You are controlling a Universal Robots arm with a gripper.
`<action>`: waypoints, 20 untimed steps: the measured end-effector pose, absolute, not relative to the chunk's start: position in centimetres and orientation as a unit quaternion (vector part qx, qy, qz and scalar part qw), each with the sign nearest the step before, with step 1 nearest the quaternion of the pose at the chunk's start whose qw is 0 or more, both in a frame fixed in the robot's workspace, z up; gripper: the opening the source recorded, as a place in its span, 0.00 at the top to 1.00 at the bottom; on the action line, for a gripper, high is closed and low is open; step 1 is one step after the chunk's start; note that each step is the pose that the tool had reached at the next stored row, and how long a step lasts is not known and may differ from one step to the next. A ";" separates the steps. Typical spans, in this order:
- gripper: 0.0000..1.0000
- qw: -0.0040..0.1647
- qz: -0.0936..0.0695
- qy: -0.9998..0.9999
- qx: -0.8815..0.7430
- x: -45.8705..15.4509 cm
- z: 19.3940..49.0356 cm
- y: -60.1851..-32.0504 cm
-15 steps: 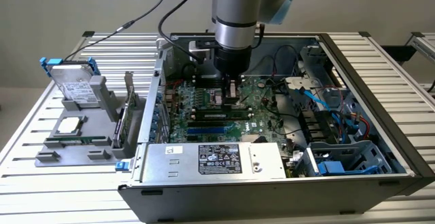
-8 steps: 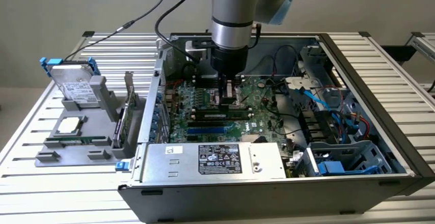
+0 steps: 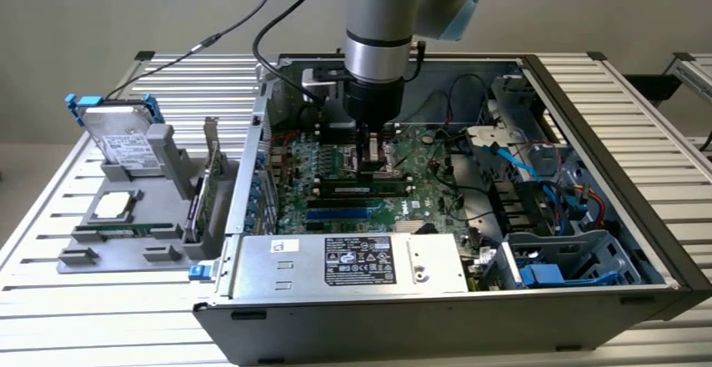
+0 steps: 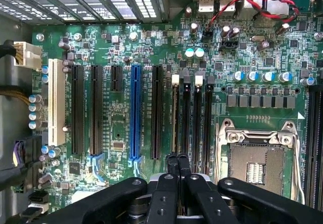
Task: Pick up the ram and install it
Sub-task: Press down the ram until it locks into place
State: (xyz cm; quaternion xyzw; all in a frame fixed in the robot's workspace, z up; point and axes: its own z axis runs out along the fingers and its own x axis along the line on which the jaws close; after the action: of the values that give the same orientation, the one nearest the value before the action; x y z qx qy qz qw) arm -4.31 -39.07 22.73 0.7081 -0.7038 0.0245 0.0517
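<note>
Now the claw (image 4: 177,164) is clenched with nothing in it, low over the motherboard (image 4: 126,133) inside the case (image 3: 623,175). Just beneath its fingertips, the ram (image 3: 358,188) sits in a slot.

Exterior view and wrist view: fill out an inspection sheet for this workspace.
Surface: slatted metal table carrying an open computer case.
Job's things: ram seated in a motherboard slot.
Clutter: grey fixture with a hard drive, beside the case.
Grippers: gripper shut, low over the memory slots, holding nothing visible.
Cables: black cable to the arm; blue cables inside the case.
Surroundings: plain wall.
</note>
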 end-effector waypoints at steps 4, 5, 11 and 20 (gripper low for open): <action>0.90 0.052 0.024 -0.704 0.708 -4.3 22.7 -39.1; 0.90 0.052 0.024 -0.704 0.708 -4.3 22.7 -39.1; 0.90 0.052 0.025 -0.704 0.708 -4.4 22.6 -39.1; 0.90 0.052 0.025 -0.704 0.708 -4.4 22.5 -39.1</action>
State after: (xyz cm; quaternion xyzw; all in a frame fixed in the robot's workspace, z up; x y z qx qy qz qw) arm -4.35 -39.06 22.55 0.7080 -0.7039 0.0246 0.0518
